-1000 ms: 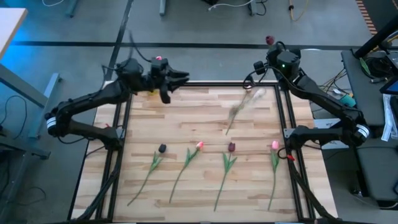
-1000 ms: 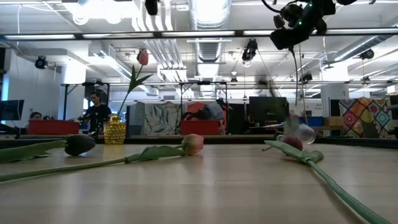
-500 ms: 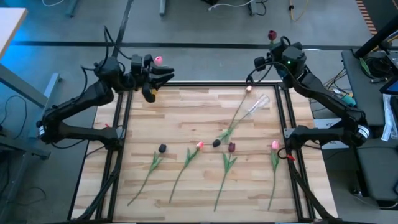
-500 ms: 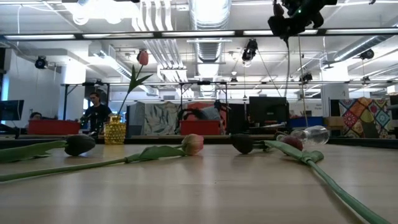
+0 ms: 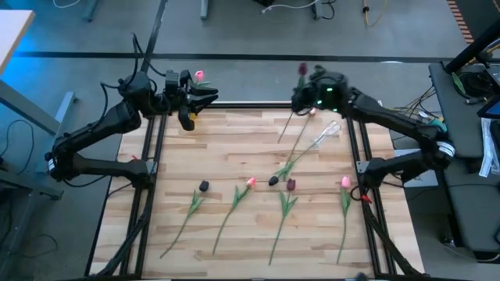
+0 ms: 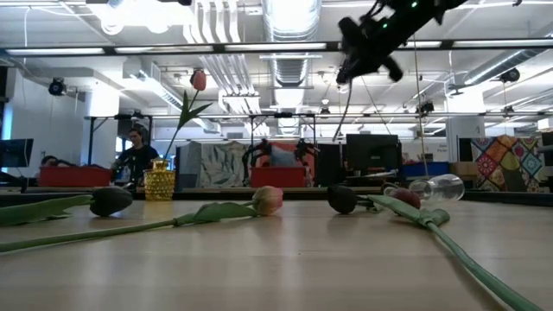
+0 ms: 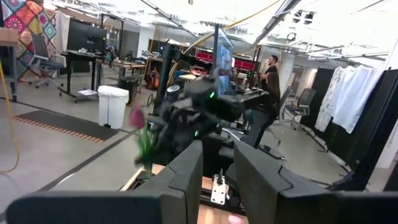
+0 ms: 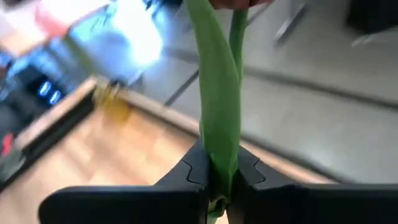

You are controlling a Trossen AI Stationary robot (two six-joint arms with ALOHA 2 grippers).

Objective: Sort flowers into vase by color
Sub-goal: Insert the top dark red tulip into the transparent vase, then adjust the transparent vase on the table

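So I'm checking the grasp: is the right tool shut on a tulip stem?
Yes, in the right wrist view the right tool pinches the green tulip stem between its two dark fingers.

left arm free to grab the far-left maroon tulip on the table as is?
Probably yes. The left tool waits at the table's back-left edge. The maroon tulip lies alone on bare wood, with nothing between. The right tool, shut on another tulip, is at the far edge, clear of that path.
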